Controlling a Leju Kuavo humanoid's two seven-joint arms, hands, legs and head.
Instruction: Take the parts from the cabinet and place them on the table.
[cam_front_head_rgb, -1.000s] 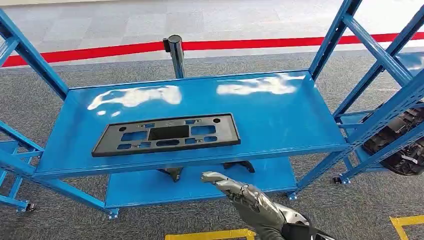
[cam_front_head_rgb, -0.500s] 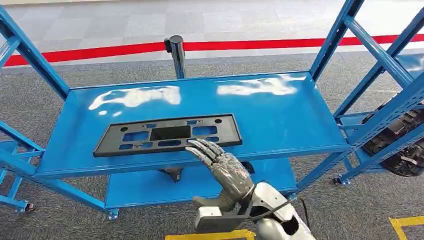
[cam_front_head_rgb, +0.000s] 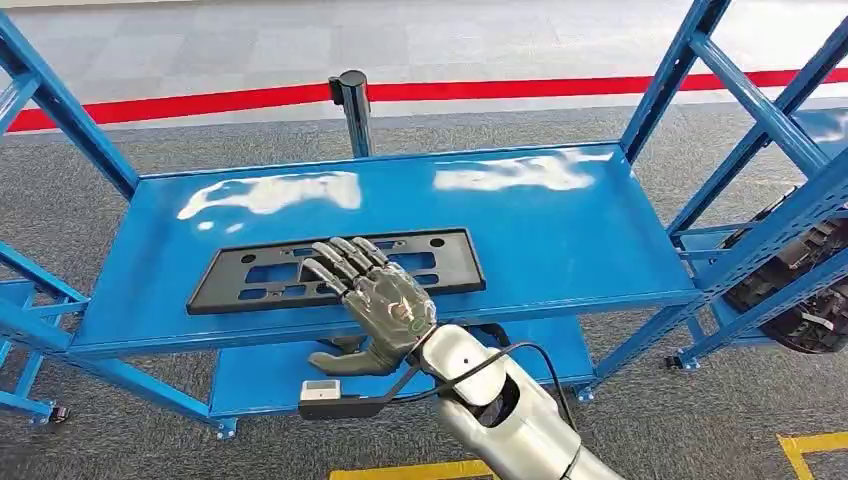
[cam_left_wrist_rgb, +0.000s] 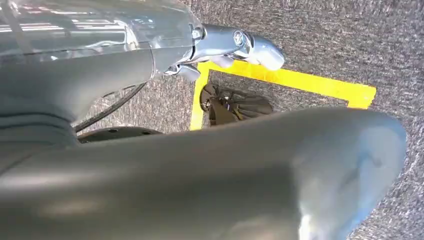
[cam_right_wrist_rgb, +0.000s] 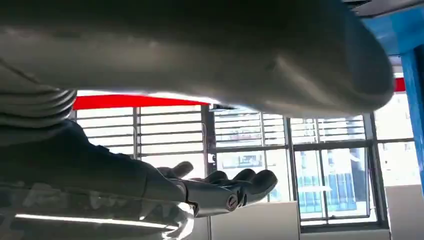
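My right hand (cam_front_head_rgb: 372, 300) is reaching over the front edge of the blue cabinet's (cam_front_head_rgb: 560, 240) upper shelf, back of the hand up, holding nothing, its fingers (cam_front_head_rgb: 338, 262) stretched forward and slightly apart. The fingertips are lying over the front middle of the black plastic part (cam_front_head_rgb: 250, 275); I cannot tell whether they are touching it or only hovering just above. In the right wrist view the same fingers (cam_right_wrist_rgb: 250, 182) are showing extended, with nothing between them and the thumb. A black cable (cam_front_head_rgb: 520, 352) is looping beside my silver forearm (cam_front_head_rgb: 500, 405).

The part is lying flat on the shelf, a long rectangular panel with several cut-outs, nearer the front edge and towards the left half. I am seeing no label, brand or writing on it that I can read.

On the lower shelf, dark pieces (cam_front_head_rgb: 480, 332) are lying half hidden under the upper shelf's front edge. Beyond the cabinet's far edge a black post (cam_front_head_rgb: 351, 105) is standing on grey carpet, with a red stripe (cam_front_head_rgb: 200, 102) behind it.

My left hand (cam_left_wrist_rgb: 240, 45) is hanging over carpet with yellow tape (cam_left_wrist_rgb: 300, 82); whether it is clenched or released I cannot tell.
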